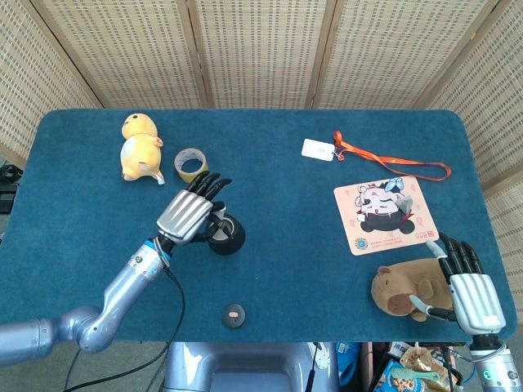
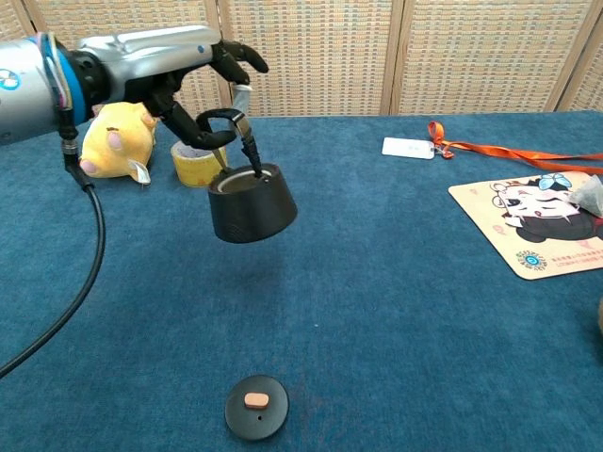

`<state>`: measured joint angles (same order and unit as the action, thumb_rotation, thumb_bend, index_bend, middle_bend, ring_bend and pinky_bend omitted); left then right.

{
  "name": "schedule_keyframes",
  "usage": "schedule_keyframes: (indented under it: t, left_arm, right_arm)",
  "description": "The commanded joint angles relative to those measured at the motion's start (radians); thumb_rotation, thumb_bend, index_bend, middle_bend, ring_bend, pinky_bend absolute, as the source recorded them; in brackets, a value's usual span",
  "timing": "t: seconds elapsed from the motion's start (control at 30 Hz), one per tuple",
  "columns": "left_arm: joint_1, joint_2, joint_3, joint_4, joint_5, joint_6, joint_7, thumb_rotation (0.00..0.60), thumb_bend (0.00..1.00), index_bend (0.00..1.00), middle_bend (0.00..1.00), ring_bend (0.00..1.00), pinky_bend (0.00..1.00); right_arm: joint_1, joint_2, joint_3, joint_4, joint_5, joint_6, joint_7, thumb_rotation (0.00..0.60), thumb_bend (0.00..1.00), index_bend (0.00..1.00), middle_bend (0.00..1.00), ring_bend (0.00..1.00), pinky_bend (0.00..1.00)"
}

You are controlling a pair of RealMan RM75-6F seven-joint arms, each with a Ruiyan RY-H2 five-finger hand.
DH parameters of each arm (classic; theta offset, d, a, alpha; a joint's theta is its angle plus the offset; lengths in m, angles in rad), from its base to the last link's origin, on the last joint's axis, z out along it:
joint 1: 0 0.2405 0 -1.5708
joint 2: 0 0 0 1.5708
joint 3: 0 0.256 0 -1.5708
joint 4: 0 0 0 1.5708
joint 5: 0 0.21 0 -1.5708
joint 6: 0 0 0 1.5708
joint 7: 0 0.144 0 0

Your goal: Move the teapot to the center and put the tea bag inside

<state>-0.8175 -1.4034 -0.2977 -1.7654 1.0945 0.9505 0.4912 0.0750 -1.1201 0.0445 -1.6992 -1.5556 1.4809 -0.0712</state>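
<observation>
Left hand [image 2: 193, 71] gripped the black teapot [image 2: 250, 202] by its wire handle, fingers curled through the loop, and held the pot tilted above the blue table [image 1: 270, 261], left of centre. Open cloth lay ahead of it toward the middle and right, as far as the cartoon mat [image 1: 385, 215]. Behind it, near the far-left edge, sat the yellow tape roll [image 1: 192, 165] and the yellow plush [image 1: 139, 147]. The teapot lid [image 2: 256, 407] lay alone near the front edge. Right hand [image 1: 470, 286] hovered at the front-right corner, fingers spread and holding nothing, just beside the brown plush [image 1: 404, 286]. An orange lanyard [image 1: 384, 157] trailed along the far right.
</observation>
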Motion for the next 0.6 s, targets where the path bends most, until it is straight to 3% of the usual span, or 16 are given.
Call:
schedule_keyframes:
  t: [0.03, 0.6]
  left_arm:
    - [-0.048, -0.035, -0.013, 0.018, -0.035, -0.017, 0.033, 0.600, 0.50, 0.63, 0.11, 0.00, 0.00]
    - [-0.230, -0.157, -0.001, 0.082, -0.150, -0.044, 0.163, 0.600, 0.50, 0.63, 0.11, 0.00, 0.00]
  right_arm:
    - [0.002, 0.000, 0.000, 0.000, -0.001, -0.001, -0.001, 0.413, 0.33, 0.09, 0.09, 0.00, 0.06]
    - [0.012, 0.000, 0.002, -0.008, 0.003, -0.011, -0.007, 0.419, 0.33, 0.09, 0.09, 0.00, 0.06]
